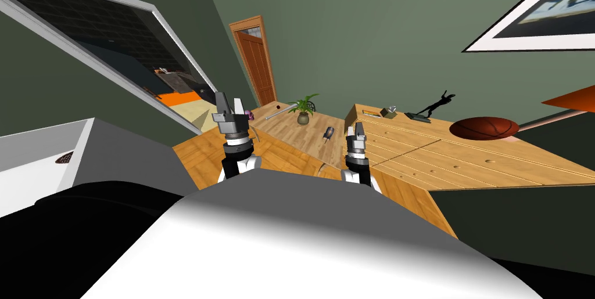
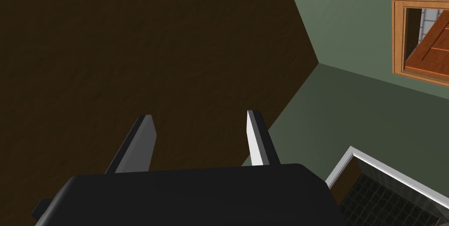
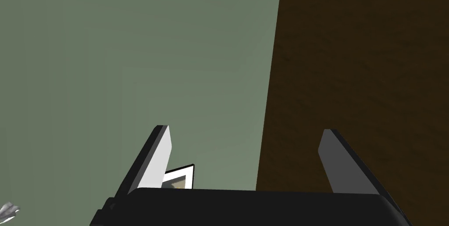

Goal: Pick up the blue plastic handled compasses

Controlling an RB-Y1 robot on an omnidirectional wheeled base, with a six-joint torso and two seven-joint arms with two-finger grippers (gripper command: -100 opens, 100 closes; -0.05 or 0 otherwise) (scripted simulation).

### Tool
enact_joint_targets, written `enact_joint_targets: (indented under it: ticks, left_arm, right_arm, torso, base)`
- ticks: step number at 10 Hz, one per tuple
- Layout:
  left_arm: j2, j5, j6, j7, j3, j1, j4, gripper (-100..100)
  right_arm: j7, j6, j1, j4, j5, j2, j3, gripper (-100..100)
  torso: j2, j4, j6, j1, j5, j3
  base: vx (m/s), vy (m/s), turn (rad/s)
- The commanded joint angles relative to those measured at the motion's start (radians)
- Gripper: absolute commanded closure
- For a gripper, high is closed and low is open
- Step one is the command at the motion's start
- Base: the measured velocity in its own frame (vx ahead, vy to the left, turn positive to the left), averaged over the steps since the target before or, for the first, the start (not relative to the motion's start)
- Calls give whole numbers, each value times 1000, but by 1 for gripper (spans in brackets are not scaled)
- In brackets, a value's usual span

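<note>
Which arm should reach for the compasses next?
Right, likely. The compasses lie on the wooden surface close beside the right gripper; the left gripper is farther off. Both are open.

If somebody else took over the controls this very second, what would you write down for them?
Left gripper: open, empty, raised ahead of me.
Right gripper: open, empty, also raised.
Compasses: probably the small dark blue-handled item lying on the wooden tabletop, between the potted plant and the light wooden table. It is too small to be sure.
Done: nothing grasped yet.
Left: move closer, lower a gripper over the item, close on it, lift.
</note>
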Motion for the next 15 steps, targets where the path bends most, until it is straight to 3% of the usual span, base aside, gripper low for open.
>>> enact_joint_targets:
  ticks: [1,4,7,8,11,12,13,15]
  left_arm:
    - [0,0,0,0,0,0,0,0]
    - [0,0,0,0,0,0,0,0]
    - [0,0,0,0,0,0,0,0]
    - [0,0,0,0,0,0,0,0]
    - [0,0,0,0,0,0,0,0]
    - [0,0,0,0,0,0,0,0]
    - [0,0,0,0,0,0,0,0]
    - [0,0,0,0,0,0,0,0]
  right_arm:
    - [45,12,-29,50,10,-19,-4,-100]
    - [82,16,-55,118,18,-36,-8,-100]
    - [158,24,-107,224,32,-72,-17,-100]
    - [158,24,-107,249,32,-72,-17,-100]
    - [238,35,-161,337,43,-107,-27,-100]
    - [238,35,-161,371,43,-107,-27,-100]
    - [279,40,-189,408,48,-124,-31,-100]
    - [279,40,-189,444,48,-124,-31,-100]
  torso:
    - [0,0,0,0,0,0]
    - [-1,0,0,-1,0,0]
    - [0,0,0,-1,0,0]
    - [0,0,0,-1,0,0]
    - [-1,0,0,-1,0,0]
    - [-1,0,0,0,0,-1]
    - [-1,0,0,-1,0,0]
    - [-1,0,0,-1,0,-1]
  base:
    - [9,63,-16]
    - [8,52,-14]
    - [5,58,-16]
    - [6,59,-6]
    - [11,63,-13]
    - [12,60,-6]
    - [24,71,-9]
    - [11,39,-5]
